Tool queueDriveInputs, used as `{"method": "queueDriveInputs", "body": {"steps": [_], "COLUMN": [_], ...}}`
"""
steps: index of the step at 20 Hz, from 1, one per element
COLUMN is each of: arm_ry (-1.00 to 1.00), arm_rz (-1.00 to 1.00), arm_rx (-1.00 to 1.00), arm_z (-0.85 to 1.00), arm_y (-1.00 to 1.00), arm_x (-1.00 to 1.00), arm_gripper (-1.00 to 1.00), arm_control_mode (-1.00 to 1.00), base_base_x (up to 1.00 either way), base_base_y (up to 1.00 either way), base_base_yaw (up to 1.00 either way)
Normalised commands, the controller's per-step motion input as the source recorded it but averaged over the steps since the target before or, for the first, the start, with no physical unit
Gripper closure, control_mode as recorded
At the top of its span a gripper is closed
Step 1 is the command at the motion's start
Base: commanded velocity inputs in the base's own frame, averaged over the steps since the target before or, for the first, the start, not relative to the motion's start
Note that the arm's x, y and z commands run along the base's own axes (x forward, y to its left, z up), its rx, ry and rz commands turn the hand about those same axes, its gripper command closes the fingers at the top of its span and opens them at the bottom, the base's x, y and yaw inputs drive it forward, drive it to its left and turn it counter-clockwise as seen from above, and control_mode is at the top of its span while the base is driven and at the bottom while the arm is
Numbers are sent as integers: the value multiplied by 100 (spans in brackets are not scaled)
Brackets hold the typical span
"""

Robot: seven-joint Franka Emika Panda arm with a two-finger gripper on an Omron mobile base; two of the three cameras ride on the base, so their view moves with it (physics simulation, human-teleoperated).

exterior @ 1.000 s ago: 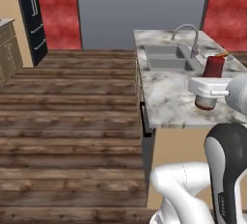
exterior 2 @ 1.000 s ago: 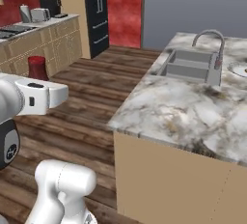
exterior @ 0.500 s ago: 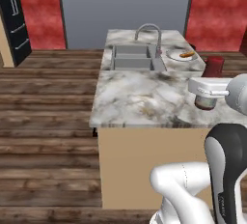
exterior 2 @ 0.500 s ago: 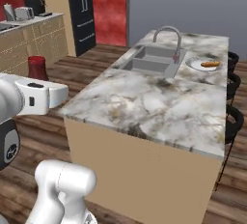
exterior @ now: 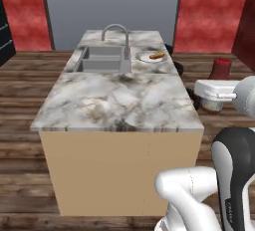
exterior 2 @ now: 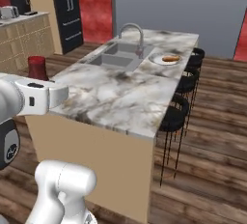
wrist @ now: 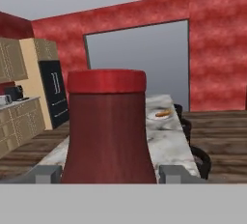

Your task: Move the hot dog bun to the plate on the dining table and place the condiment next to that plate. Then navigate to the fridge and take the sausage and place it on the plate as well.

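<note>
Jaws clamp upright condiment (wrist: 107,126), arm level beside dining table (exterior: 119,100).

Orange-brown hot dog bun (exterior: 157,55) on round pale plate (exterior: 149,58) — right of grey inset sink (exterior: 102,59), on marble island table (exterior: 119,98); dark-red condiment bottle (exterior: 220,68) off its right edge — black stools (exterior 2: 176,117) below.

Dark-red condiment (wrist: 107,131), veined marble dining table (exterior: 119,100), seemingly orange-brown bun (exterior: 157,55)
</note>
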Motion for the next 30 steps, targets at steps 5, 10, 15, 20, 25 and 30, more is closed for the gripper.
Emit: {"method": "queueDriveInputs", "body": {"steps": [5,10,15,20,25,30], "arm_ry": [0,0,0,0,0,0], "arm_rz": [0,0,0,0,0,0], "arm_rx": [0,0,0,0,0,0], "arm_z": [0,0,0,0,0,0], "arm_y": [0,0,0,0,0,0], "arm_x": [0,0,0,0,0,0], "arm_gripper": [100,100,100,100,100,100], "arm_control_mode": [100,100,100,100,100,100], "base_base_x": [-1,0,17,53,85,94], "base_base_y": [-100,-100,-100,-89,-58,-56], "base_base_yaw": [0,0,5,32,48,47]}}
